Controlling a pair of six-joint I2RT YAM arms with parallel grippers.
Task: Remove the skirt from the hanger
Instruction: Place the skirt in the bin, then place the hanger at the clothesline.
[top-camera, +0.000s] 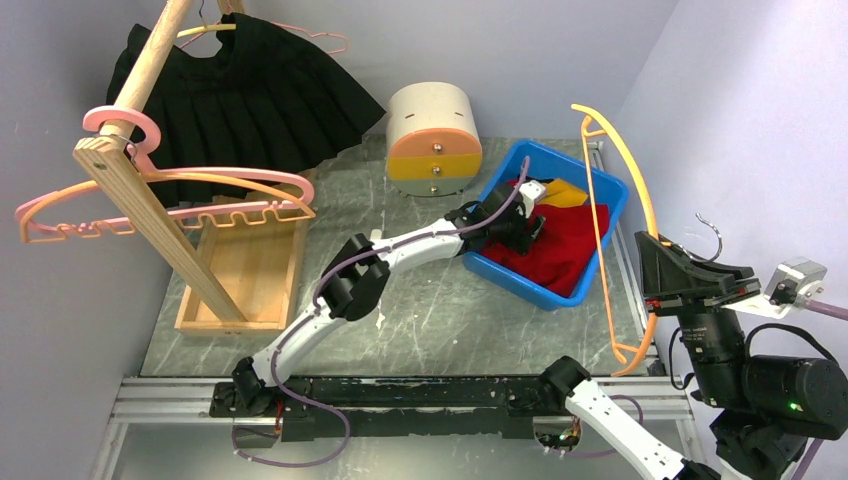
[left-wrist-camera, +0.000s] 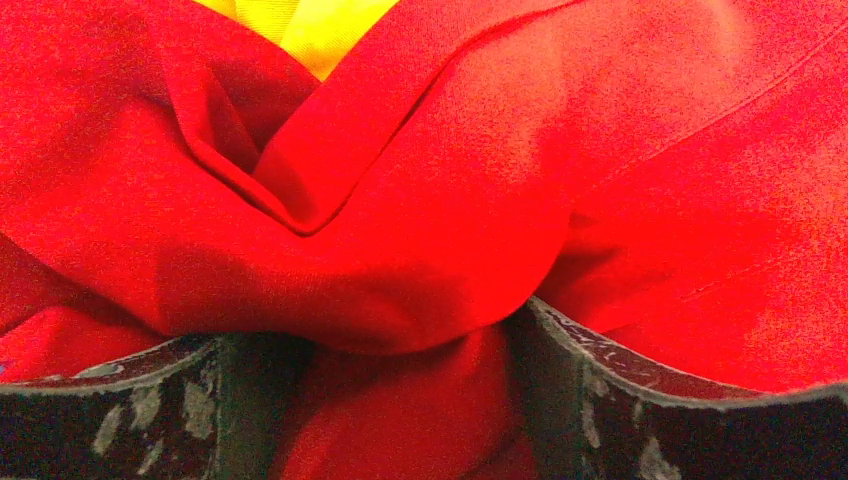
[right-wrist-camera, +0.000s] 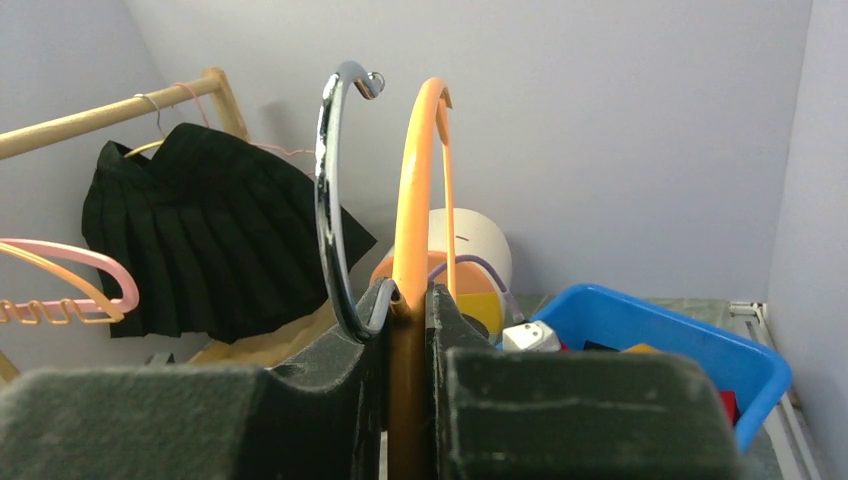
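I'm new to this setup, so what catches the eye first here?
A red cloth lies in the blue plastic bin at right, the left gripper astride it. The right gripper is clamped on an orange plastic hanger; a black pleated skirt hangs from the wooden rack, back left.

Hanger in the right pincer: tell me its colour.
Orange hanger, with a silver metal hook; shows best in the right wrist view.

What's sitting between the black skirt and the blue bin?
A round wooden drawer unit with orange and yellow drawers, between the black skirt and the blue bin; the top view shows it.
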